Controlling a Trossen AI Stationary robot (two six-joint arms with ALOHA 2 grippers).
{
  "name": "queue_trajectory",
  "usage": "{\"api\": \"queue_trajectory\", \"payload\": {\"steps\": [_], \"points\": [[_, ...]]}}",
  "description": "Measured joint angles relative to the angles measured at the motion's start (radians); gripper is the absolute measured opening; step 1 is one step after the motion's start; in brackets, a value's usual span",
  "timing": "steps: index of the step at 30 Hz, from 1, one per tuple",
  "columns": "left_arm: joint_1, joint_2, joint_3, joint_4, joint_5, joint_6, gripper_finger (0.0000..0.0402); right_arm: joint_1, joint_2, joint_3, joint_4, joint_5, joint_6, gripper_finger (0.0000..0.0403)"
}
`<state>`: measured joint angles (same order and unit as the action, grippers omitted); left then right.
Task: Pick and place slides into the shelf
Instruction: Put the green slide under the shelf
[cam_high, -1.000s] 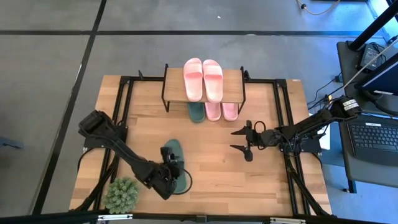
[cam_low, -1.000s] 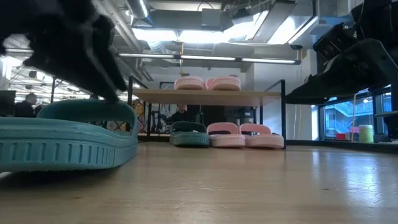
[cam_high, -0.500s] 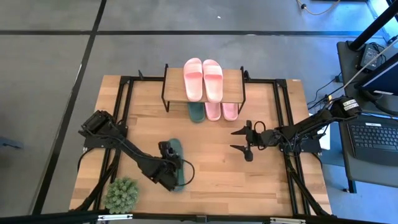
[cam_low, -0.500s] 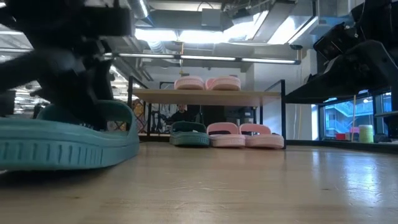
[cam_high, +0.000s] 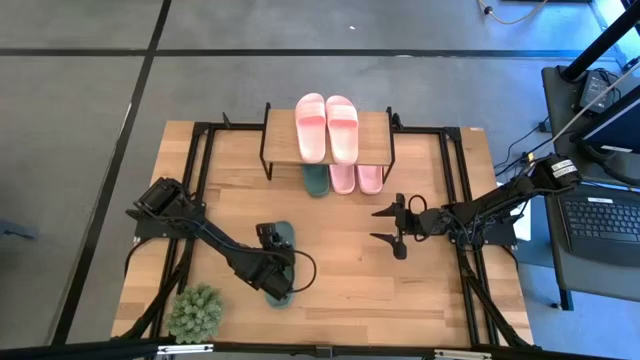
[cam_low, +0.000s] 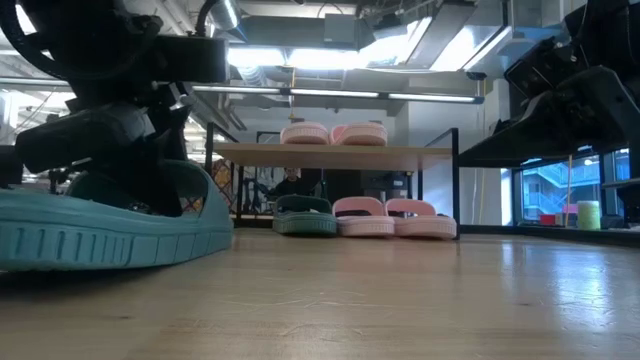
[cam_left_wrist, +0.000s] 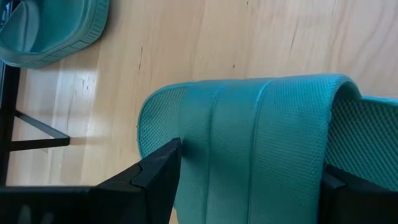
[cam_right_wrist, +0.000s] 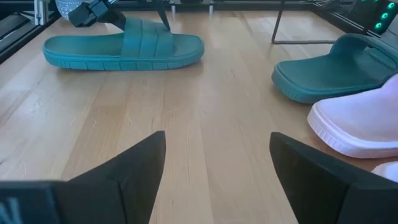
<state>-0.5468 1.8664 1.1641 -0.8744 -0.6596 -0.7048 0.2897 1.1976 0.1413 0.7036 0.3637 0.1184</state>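
A dark green slide (cam_high: 282, 236) lies sole-down on the table in front of the shelf (cam_high: 375, 145); it also shows in the right wrist view (cam_right_wrist: 124, 48). My left gripper (cam_high: 271, 267) is down over its strap, open, with one finger on each side of the strap (cam_left_wrist: 255, 137). Two pink slides (cam_high: 326, 127) lie on the shelf's top board. Another green slide (cam_high: 315, 181) and two pink slides (cam_high: 356, 178) lie under it. My right gripper (cam_high: 384, 225) is open and empty over the table's right half. My left gripper comes from above, slanting down. Its fingers stand along the slide, one at the strap's toe-side edge (cam_left_wrist: 184, 149), one at its heel-side edge (cam_left_wrist: 320, 155). The toe-side fingertip (cam_left_wrist: 163, 163) lies against the strap. The slide rests flat on the table.
A small potted plant (cam_high: 195, 312) stands at the table's near left corner, close to my left arm. The shelf's black legs (cam_high: 265, 160) stand at the far middle. Bare wood (cam_high: 340, 280) lies between the two grippers. A laptop (cam_high: 600, 225) sits beyond the right edge.
My left gripper has gone toward the table's far edge, from over the green slide's heel to over its strap, and lower. The slide has been nudged a little along the table and still lies flat.
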Motion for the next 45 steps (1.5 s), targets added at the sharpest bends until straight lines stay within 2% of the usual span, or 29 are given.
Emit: {"api": "queue_trajectory", "payload": {"steps": [17, 22, 28, 29, 34, 45], "points": [[0.005, 0.0, 0.0, 0.006, -0.012, 0.001, 0.0216, 0.0, 0.0, 0.0, -0.031, 0.0, -0.019, 0.0288], [0.025, 0.001, 0.0, 0.006, -0.06, 0.007, 0.0156, 0.0, 0.0, 0.0, -0.028, 0.0, -0.02, 0.0288], [0.061, 0.001, 0.0, 0.003, -0.112, 0.034, 0.0027, 0.0, 0.0, 0.0, -0.028, 0.0, -0.022, 0.0288], [0.068, 0.001, 0.0, 0.003, -0.124, 0.057, 0.0015, 0.0, 0.0, 0.0, -0.028, 0.0, -0.022, 0.0288], [0.111, 0.001, 0.0, 0.003, -0.217, 0.147, 0.0011, 0.0, 0.0, 0.0, -0.028, 0.0, -0.022, 0.0288], [0.262, 0.001, 0.0, -0.005, -0.222, 0.166, 0.0004, 0.0, 0.0, 0.0, -0.029, 0.0, -0.022, 0.0288]]}}
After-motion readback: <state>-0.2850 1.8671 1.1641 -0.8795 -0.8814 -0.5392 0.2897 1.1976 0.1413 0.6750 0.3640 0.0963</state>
